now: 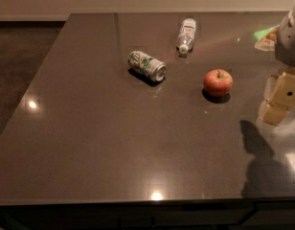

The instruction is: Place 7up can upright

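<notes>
Claw: claw [277,104] at right edge of view, well above dark glossy tabletop [104,143]; wide or narrow, cannot tell; nothing seen held.
Task thing: white-and-green aluminium 7up can [147,66] lies on its side, well left of claw; not upright yet.
In the way: round red apple [218,82] roughly between claw and can, 1 obstacle.
Also: clear plastic bottle with white cap [186,34], lying down, left of and beyond claw, near can.
Room: bare top around can, table edges well apart; likely enough room to stand it.

Dark glossy tabletop [114,143], items lying loose.
White-green 7up can [147,66] and clear plastic bottle [186,35] lying down, round red apple [218,82]; gripper [280,104] at right edge.
</notes>
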